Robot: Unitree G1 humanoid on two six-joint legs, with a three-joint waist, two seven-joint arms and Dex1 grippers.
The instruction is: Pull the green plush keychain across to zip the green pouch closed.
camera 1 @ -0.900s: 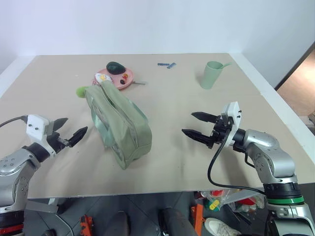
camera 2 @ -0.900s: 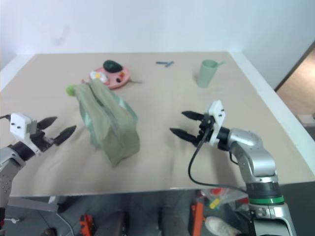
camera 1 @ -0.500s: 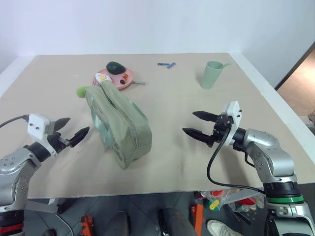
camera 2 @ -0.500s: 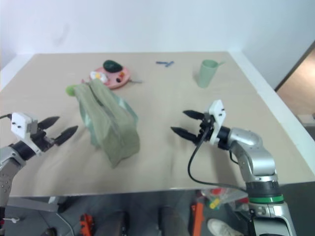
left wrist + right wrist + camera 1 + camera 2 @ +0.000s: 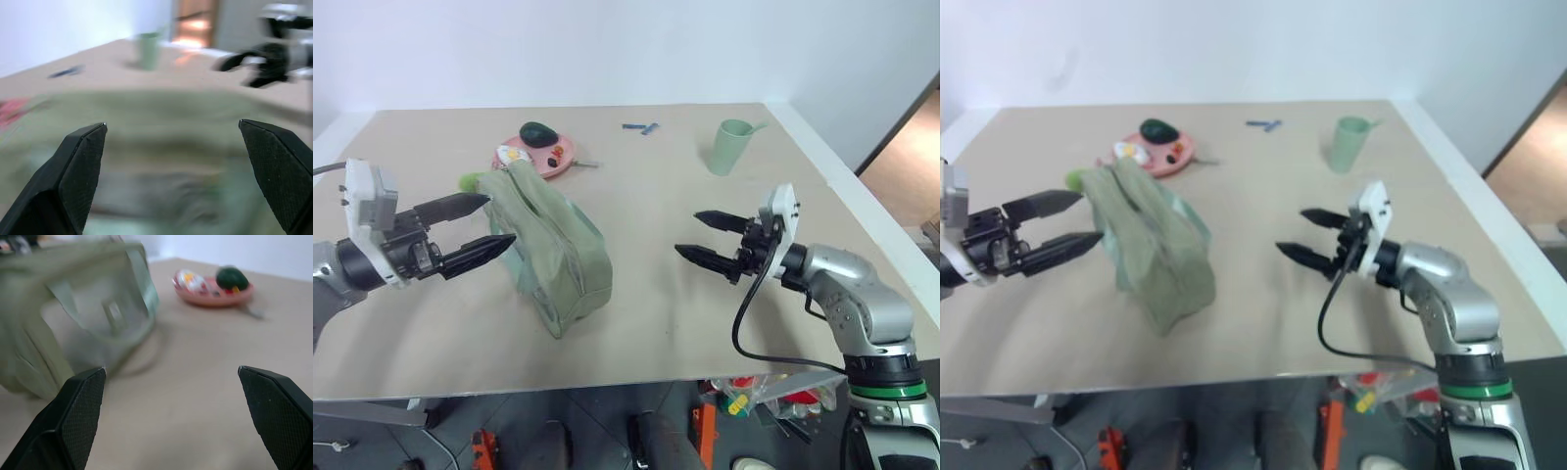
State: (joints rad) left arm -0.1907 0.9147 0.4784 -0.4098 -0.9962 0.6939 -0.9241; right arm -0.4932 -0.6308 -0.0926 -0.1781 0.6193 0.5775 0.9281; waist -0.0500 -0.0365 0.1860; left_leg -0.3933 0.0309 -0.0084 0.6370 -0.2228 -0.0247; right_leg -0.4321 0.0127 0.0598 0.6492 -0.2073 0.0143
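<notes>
The green pouch (image 5: 556,253) lies on the table left of centre, one end pointing away from me. At that far end the lime green plush keychain (image 5: 470,181) peeks out, partly hidden by my upper left finger. My left gripper (image 5: 499,218) is open at the pouch's left side near the far end, with nothing between its fingers; I cannot tell whether it touches the pouch. In the left wrist view the pouch (image 5: 161,147) sits close ahead between the fingers (image 5: 78,161). My right gripper (image 5: 686,233) hovers open to the right of the pouch, well apart from it.
A pink plate (image 5: 558,157) holding a dark green oval toy (image 5: 539,132) stands just beyond the pouch. A pale green cup (image 5: 729,147) stands at the back right, with a small blue item (image 5: 641,127) near the far edge. Bare table lies between the pouch and my right gripper.
My left gripper has risen and swung right, from open table up to the pouch's far left side. The right gripper has barely moved. The pouch lies as before.
</notes>
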